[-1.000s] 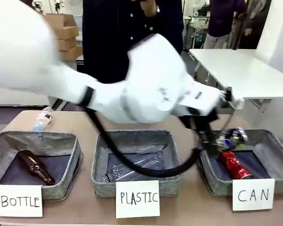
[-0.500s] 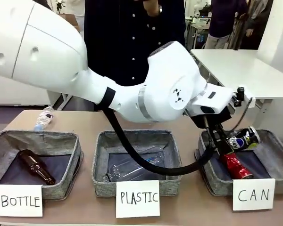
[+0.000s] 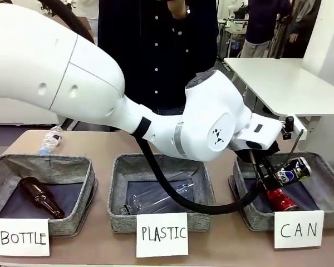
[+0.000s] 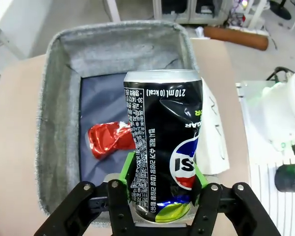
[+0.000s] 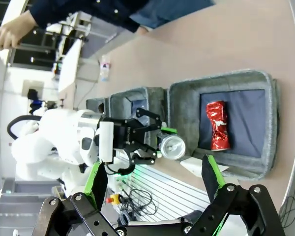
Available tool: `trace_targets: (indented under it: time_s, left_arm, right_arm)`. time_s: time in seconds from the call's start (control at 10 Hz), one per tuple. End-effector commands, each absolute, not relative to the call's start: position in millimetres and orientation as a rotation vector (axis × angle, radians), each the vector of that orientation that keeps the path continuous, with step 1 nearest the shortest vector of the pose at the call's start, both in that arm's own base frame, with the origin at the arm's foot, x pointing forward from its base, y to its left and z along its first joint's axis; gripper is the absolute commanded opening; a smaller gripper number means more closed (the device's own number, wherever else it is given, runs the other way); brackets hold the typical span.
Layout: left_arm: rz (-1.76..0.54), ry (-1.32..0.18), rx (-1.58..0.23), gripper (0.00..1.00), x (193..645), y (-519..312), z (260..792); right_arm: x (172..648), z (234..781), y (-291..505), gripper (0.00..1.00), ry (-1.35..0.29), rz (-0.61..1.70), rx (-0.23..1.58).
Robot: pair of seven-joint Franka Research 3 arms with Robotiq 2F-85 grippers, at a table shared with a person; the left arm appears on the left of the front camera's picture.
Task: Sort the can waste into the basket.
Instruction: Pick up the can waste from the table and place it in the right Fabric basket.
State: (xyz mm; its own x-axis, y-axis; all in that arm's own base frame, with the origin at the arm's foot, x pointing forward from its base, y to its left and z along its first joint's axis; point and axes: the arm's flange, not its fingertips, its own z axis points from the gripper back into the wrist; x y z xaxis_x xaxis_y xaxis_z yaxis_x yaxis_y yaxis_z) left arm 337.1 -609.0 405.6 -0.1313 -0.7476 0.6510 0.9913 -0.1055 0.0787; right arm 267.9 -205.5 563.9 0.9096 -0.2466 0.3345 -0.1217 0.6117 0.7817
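My left gripper (image 3: 279, 173) is shut on the black-blue can (image 3: 292, 169) and holds it tilted just above the CAN basket (image 3: 329, 170). In the left wrist view the green pads (image 4: 129, 169) clamp the dented can (image 4: 162, 142) near its base, over the basket's near wall (image 4: 54, 128). The crushed red can (image 3: 281, 199) lies on the basket's dark lining (image 4: 108, 139). My right gripper (image 5: 155, 181) is open with nothing in it, high above the table. It looks down on the basket (image 5: 184, 105), the red can (image 5: 219, 125) and the held can (image 5: 172, 146).
The PLASTIC bin (image 3: 118, 183) holds a clear bottle (image 3: 158, 194). A brown bottle (image 3: 42, 197) lies in the BOTTLE bin (image 3: 83, 178). Another clear bottle (image 3: 50, 139) lies on the table at far left. A person in a dark shirt (image 3: 156, 50) stands across the table.
My left arm has swung right with the black-blue can, carrying it from the basket's left edge to above its middle. The red can has stayed where it was.
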Motion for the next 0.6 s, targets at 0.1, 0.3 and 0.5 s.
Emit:
trace_targets:
  time_s: [0.1, 0.3, 0.5]
  left_arm:
    - [-1.602, -0.583, -0.507, 1.0, 335, -612, 412]
    - [-1.595, -0.573, -0.509, 1.0, 332, -609, 413]
    - [-1.563, -0.553, -0.562, 1.0, 326, -602, 418]
  right_arm:
    - [268, 567, -208, 1.0, -0.422, -0.081, 0.908]
    - [268, 567, -208, 1.0, -0.422, -0.081, 0.908]
    - [268, 567, -208, 1.0, -0.422, -0.081, 0.908]
